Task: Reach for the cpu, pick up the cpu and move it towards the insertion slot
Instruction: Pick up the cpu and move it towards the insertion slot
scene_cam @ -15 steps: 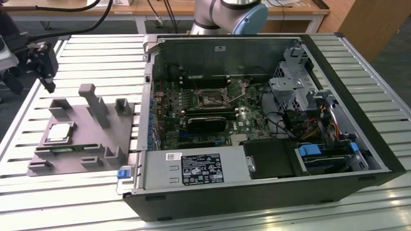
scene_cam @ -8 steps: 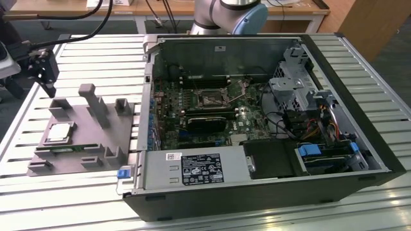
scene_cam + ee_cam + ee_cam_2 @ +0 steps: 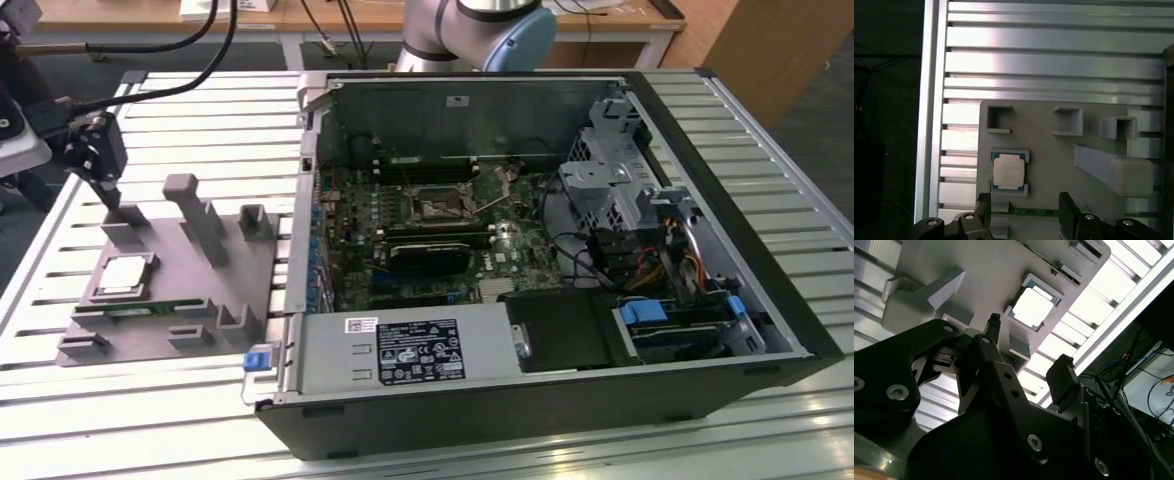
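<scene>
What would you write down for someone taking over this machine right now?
Hand: open and empty, hovering over the grey tray, short of the cpu and not touching it.
Cpu: lying flat in its recess on the tray, at the exterior view's left.
Insertion slot: on the board inside the open computer case, at the exterior view's right of the tray; nothing sits in it.
Done: the reach is under way.
Left: grip the cpu, lift it, carry it toward the slot.
</scene>
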Available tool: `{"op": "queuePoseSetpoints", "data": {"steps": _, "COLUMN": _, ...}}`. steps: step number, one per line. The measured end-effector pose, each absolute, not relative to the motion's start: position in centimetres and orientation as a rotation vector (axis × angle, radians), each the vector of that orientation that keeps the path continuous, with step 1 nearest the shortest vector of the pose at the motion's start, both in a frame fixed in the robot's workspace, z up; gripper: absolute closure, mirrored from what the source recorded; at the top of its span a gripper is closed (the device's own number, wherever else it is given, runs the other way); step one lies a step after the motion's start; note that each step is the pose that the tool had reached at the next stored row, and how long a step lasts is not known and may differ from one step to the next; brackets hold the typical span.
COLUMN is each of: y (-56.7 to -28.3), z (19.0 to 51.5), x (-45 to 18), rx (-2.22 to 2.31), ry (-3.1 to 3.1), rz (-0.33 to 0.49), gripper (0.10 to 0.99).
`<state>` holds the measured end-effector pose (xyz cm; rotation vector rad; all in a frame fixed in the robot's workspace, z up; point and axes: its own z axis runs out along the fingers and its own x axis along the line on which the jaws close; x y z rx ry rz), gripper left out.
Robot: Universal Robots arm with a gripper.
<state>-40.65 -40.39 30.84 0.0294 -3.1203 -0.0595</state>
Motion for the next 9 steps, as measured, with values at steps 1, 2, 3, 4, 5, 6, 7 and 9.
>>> {"op": "queuePoseSetpoints", "data": {"steps": 1, "y": -40.39, "z": 30.77, "x": -40.66, "rx": 0.029, "ry": -3.120, "rz": -0.059, "gripper": 0.439}}
{"op": "queuePoseSetpoints", "data": {"steps": 2, "y": -40.39, "z": 30.70, "x": -40.66, "rx": 0.029, "ry": -3.120, "rz": -0.059, "gripper": 0.439}}
{"op": "queuePoseSetpoints", "data": {"steps": 3, "y": -40.39, "z": 30.63, "x": -40.66, "rx": 0.029, "ry": -3.120, "rz": -0.059, "gripper": 0.439}}
{"op": "queuePoseSetpoints", "data": {"steps": 4, "y": -40.39, "z": 30.56, "x": -40.66, "rx": 0.029, "ry": -3.120, "rz": -0.059, "gripper": 0.439}}
{"op": "queuePoseSetpoints", "data": {"steps": 5, "y": -40.39, "z": 30.49, "x": -40.65, "rx": 0.029, "ry": -3.120, "rz": -0.059, "gripper": 0.439}}
{"op": "queuePoseSetpoints", "data": {"steps": 6, "y": -40.39, "z": 30.41, "x": -40.66, "rx": 0.029, "ry": -3.119, "rz": -0.059, "gripper": 0.439}}
{"op": "queuePoseSetpoints", "data": {"steps": 7, "y": -40.39, "z": 30.34, "x": -40.66, "rx": 0.029, "ry": -3.119, "rz": -0.059, "gripper": 0.439}}
{"op": "queuePoseSetpoints", "data": {"steps": 9, "y": -40.39, "z": 30.18, "x": -40.66, "rx": 0.029, "ry": -3.119, "rz": -0.059, "gripper": 0.439}}
